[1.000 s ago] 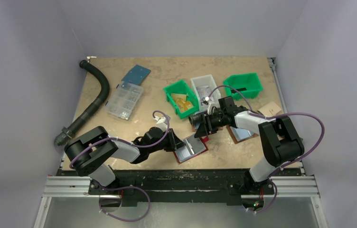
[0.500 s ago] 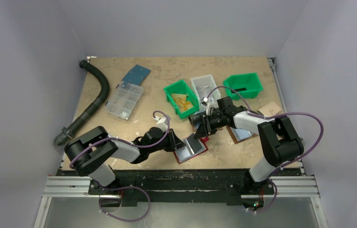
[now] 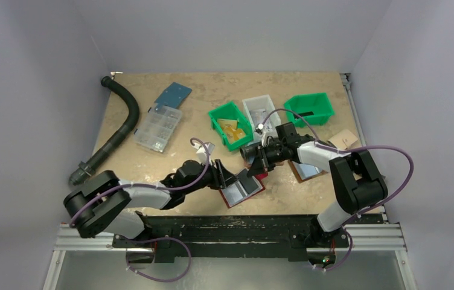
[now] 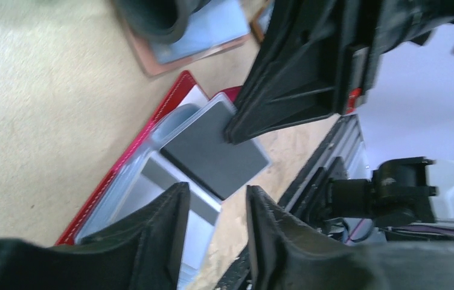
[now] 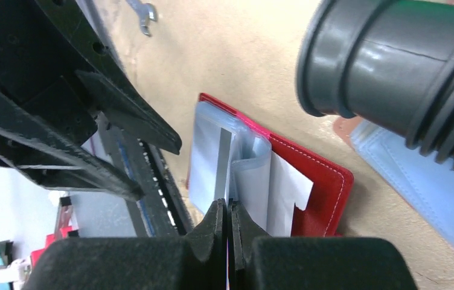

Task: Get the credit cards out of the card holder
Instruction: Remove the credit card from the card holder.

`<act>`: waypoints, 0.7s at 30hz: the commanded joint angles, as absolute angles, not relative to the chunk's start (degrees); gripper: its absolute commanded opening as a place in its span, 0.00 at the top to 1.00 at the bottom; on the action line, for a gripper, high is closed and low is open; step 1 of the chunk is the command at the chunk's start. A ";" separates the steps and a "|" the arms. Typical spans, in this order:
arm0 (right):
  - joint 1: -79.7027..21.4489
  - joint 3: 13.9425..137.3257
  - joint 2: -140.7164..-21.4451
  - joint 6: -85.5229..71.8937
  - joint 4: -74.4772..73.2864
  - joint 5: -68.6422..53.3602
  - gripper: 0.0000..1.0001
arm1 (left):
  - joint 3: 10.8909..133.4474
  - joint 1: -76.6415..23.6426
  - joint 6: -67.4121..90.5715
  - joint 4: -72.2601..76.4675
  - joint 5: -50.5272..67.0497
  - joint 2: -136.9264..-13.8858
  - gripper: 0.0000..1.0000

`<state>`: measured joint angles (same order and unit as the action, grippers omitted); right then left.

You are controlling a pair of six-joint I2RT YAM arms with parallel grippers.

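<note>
Your right claw [image 3: 258, 169] is the one that matters here. Its fingers are pressed together, and by the look of it they are pinched on the far corner of a dark grey credit card [image 4: 212, 154]. In the left wrist view that card sits partly out of a shiny pocket, with the right claw [image 4: 232, 130] at its far end.

The card holder [image 3: 242, 190] lies open and flat on the tabletop [image 3: 152, 163], close to the near edge and between your two arms. Its long axis runs left to right, with the right end tilted a little to the far side. The card lies slantwise over the pockets.

Your left claw [image 3: 226, 179] is at the holder's left end with its fingers apart and nothing between them. From there I'd judge it is placed to press the folder down, not to pull. From its own view, the left claw [image 4: 215, 190] has the card straight ahead.

A pull would likely go to the far right, along the card. A brown folder [image 3: 306, 171] lies just beside the holder on that side and a green bin [image 3: 230, 125] is further back, so room is tight. The pockets look slick, so expect the holder to drag along if it isn't pinned.
</note>
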<state>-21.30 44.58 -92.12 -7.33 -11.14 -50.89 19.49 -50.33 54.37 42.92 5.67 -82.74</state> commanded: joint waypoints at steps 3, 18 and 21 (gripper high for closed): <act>-19.47 46.83 -88.95 -6.07 -9.62 -65.83 1.00 | 18.83 -50.45 51.39 44.37 6.13 -74.19 0.47; -13.41 44.04 -86.19 -6.05 -2.34 -81.84 1.00 | 14.39 -51.44 58.97 66.17 7.27 -76.85 0.39; -13.32 43.95 -86.24 -5.71 -1.76 -83.39 1.00 | 13.33 -51.99 59.92 70.71 6.25 -77.57 0.38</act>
